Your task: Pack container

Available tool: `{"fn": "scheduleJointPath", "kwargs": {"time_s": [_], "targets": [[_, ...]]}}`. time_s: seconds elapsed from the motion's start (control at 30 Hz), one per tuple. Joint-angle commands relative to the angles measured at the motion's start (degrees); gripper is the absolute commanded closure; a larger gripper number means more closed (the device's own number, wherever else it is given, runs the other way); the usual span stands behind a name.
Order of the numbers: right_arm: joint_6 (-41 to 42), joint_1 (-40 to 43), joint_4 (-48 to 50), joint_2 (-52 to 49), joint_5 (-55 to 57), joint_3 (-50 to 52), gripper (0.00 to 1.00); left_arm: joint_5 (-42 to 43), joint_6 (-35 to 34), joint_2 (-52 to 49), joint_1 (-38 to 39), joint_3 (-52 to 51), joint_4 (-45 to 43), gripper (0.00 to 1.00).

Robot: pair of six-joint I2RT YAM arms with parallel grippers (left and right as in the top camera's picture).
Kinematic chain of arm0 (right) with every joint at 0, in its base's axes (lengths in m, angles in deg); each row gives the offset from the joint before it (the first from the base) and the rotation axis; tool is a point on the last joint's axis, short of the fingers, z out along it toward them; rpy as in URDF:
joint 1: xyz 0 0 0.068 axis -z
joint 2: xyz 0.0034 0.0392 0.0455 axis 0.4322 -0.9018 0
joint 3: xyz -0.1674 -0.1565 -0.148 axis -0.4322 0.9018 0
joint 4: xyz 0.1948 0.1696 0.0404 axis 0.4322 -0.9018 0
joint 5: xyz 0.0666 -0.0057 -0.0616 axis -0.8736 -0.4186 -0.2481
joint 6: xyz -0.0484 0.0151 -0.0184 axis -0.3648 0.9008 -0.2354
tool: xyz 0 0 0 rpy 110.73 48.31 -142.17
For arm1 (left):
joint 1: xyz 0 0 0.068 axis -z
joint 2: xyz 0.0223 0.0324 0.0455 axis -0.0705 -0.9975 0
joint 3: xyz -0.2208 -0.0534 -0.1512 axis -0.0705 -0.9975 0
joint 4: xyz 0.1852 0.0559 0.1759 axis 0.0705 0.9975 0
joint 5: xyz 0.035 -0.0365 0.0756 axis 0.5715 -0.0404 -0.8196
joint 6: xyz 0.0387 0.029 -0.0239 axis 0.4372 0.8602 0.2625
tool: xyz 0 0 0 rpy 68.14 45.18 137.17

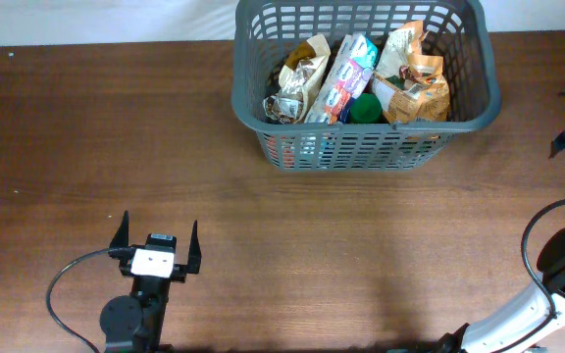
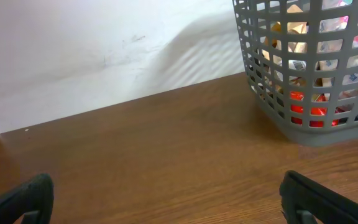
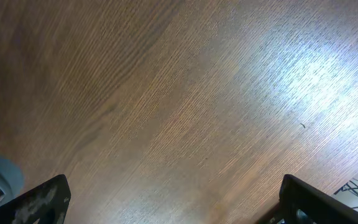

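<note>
Left gripper and right gripper: jaws apart, empty. The crammed container by the surface's far edge could spill additions.

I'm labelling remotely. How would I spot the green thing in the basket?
Find the gray basket at the table's far side. Against its near wall, between a blue-white packet and a tan bag, sits the green item, the only solid green piece.

Overhead: top edge cuts the far rim of the basket from you. Print on the blue-and-white packet too small to read. Wrist views crop your jaws at bottom corners.
</note>
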Motion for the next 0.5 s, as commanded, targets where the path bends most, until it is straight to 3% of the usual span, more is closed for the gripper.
{"fn": "scheduleJointPath", "kwargs": {"time_s": [0.0, 0.47], "targets": [[0.7, 0.0, 0.0, 0.2, 0.5, 0.3, 0.01, -0.4, 0.7, 0.5, 0.2, -0.5, -0.2, 0.01], [0.7, -0.3, 4.2, 1.9, 0.7, 0.3, 0.01, -0.4, 0.7, 0.5, 0.2, -0.5, -0.2, 0.01]]}}
